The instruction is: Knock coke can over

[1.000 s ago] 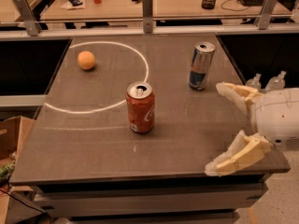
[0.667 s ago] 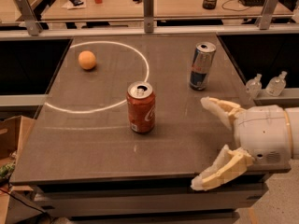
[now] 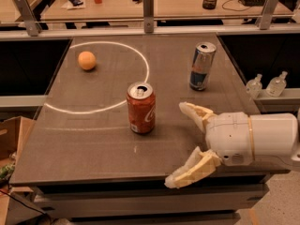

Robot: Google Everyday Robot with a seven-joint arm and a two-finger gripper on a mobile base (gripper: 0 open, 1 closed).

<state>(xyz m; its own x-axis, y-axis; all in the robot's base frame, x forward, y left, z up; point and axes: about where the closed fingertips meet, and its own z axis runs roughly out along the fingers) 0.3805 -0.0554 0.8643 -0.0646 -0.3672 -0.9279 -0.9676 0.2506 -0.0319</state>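
While the empty gripper (image 3: 177, 145) sits wide open nearby, the coke can (image 3: 141, 108) looks light; push near its top.

Coke can (image 3: 141, 108) glossy metal; table (image 3: 89, 142) matt; end effector (image 3: 174, 145) right of can, smooth plastic

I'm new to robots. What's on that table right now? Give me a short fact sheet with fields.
coke can: upright, near the middle of the table
gripper: open, low over the table's near right part, right of the coke can, not touching it
silver-and-blue can: upright, far right
orange fruit: far left, inside the white circle
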